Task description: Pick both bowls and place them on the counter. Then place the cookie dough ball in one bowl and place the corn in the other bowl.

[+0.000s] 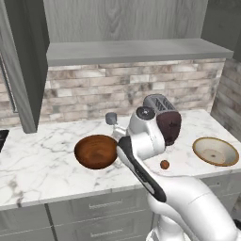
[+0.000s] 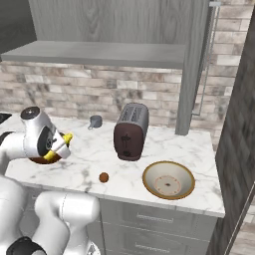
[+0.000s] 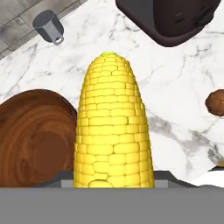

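Gripper [image 2: 59, 148] clasping corn [image 3: 113, 131], beside dark wooden bowl [image 1: 96, 151]

A dark maroon toaster [image 2: 131, 132] with a silver top is standing in the middle of the right base view, and is sitting at the centre right of the left base view. A small grey mug [image 2: 95, 121] is resting to its left, nearer the brick backsplash [image 1: 122, 89]. A plain grey shelf [image 1: 136, 49] is running across the upper part of the frame, with grey wood panelling [image 2: 109, 20] rising above it.
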Controlling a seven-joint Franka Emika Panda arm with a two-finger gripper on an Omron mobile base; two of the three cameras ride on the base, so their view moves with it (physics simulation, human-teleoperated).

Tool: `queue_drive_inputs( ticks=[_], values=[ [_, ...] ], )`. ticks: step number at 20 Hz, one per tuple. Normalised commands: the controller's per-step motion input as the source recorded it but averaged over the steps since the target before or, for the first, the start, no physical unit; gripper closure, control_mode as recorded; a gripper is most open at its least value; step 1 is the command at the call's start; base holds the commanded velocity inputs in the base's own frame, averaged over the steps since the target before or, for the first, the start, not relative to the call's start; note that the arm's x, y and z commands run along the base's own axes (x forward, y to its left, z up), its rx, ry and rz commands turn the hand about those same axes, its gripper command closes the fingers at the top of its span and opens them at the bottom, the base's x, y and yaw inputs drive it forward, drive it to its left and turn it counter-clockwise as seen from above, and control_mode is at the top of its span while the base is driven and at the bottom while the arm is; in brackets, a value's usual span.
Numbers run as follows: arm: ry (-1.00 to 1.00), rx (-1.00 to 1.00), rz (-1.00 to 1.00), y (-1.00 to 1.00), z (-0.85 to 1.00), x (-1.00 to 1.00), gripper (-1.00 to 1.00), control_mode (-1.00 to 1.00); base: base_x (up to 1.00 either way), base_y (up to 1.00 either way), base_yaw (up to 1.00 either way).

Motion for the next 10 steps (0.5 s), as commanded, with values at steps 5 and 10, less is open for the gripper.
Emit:
queue_drive_inputs(
  ticks=[5,10],
  values=[
    [0.03,-0.05,0.0,0.84,0.51,0.28,1.0,-1.0,0.0,0.0,0.0],
    [0.19,-0.02,0.01,0.46,-0.23,0.57,1.0,-1.0,0.0,0.0,0.0]
  ],
)
